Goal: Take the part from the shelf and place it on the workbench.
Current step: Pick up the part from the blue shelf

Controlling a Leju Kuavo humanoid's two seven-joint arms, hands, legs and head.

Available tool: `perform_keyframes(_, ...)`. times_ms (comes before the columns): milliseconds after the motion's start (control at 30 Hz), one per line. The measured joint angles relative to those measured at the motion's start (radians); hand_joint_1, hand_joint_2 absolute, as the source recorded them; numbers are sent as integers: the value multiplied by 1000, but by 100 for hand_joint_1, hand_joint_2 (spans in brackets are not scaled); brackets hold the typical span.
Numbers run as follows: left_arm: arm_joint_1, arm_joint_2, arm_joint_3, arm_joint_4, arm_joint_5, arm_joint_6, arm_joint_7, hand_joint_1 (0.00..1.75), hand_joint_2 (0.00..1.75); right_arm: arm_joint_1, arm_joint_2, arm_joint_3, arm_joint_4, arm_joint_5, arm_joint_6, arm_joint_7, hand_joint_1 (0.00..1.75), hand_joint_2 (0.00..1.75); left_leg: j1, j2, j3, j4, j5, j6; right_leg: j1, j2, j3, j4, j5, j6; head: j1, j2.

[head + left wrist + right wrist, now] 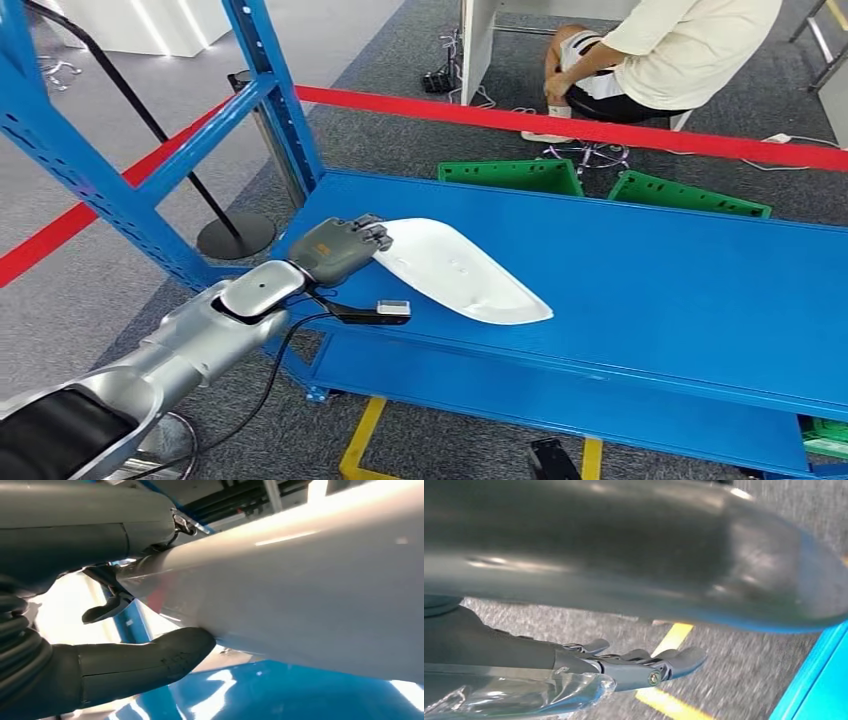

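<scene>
White part [462,270]: held above blue shelf [660,270], near end pinched between left hand [338,247] thumb and fingers. Right hand [634,667]: idle, fingers loosely extended, empty.

Left arm [190,345]: silver segmented shell with a black inset panel, a black cable looping beneath it, and a dark grey left robot hand [340,245] with darker fingers.

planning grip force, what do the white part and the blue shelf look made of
Part: likely moulded plastic, smooth and glossy; light streaks run along its curved skin in the left wrist view. Shelf: probably painted metal, semi-gloss blue with punched holes in the upright.
</scene>
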Motion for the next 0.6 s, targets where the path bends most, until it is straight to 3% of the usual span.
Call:
perform_keyframes(100, 0, 4, -1, -2, 0, 1, 0, 169, 175, 1, 0, 4, 0, 1, -1, 1, 0, 0, 3, 2, -16, 8, 1, -11, 2, 2, -22, 17, 13, -32, -9, 0)
perform_keyframes(133, 0, 4, -2, -2, -1, 1, 0, 169, 175, 0, 0, 4, 0, 1, -1, 1, 0, 0, 4, 4, -27, 29, -20, -13, 3, 2, -29, 18, 19, -42, -11, 0)
perform_keyframes(200, 0, 4, -3, -4, -1, 1, 0, 169, 175, -2, 0, 5, 0, 1, -1, 1, 0, 0, 1, 9, -66, 131, -97, -12, 5, 0, -45, 18, 31, -59, -17, 0)
perform_keyframes(267, -1, 4, -3, -4, -1, 1, 0, 169, 175, -2, 0, 5, 0, 1, -1, 1, 0, 0, -2, 9, -106, 260, -170, -8, 11, -2, -63, 17, 43, -67, -21, 0)
perform_keyframes(300, 0, 4, -3, -4, -1, 1, 0, 169, 175, -2, 0, 5, 0, 1, -1, 1, 0, 0, -4, 9, -110, 292, -184, -5, 13, -3, -72, 17, 50, -68, -23, 0)
perform_keyframes(333, 0, 4, -4, -4, -1, 1, 0, 169, 175, -1, 0, 5, 0, 1, -1, 1, 0, 0, -6, 9, -96, 290, -181, 0, 16, -4, -81, 17, 57, -68, -23, 0)
perform_keyframes(367, 0, 4, -4, -4, -1, 1, 0, 169, 175, -1, 0, 5, 0, 1, -1, 1, 0, 0, -9, 9, -63, 251, -165, 7, 17, -4, -89, 17, 65, -67, -23, 0)
perform_keyframes(433, -2, 4, -3, -7, -1, 1, 0, 169, 175, -3, 0, 5, -1, 1, -1, 1, 0, 0, -16, 9, 25, 123, -131, 19, 20, -4, -101, 18, 78, -62, -23, 0)
perform_keyframes(467, -4, 3, -3, -9, -1, 2, 0, 169, 175, -3, 0, 5, -1, 1, -1, 0, 0, 0, -19, 8, 55, 73, -123, 22, 22, -4, -107, 18, 85, -57, -23, 0)
perform_keyframes(500, -6, 3, -3, -11, -1, 2, 0, 169, 175, -4, 0, 5, -1, 1, -1, 0, 0, 0, -21, 7, 68, 45, -121, 23, 23, -5, -111, 16, 92, -52, -23, 0)
perform_keyframes(600, -4, 3, -4, -13, -1, 3, 0, 169, 175, -1, 0, 5, -1, 1, 0, 1, 0, 0, -23, 7, 56, 33, -102, 34, 21, -7, -119, 4, 109, -34, -23, 0)
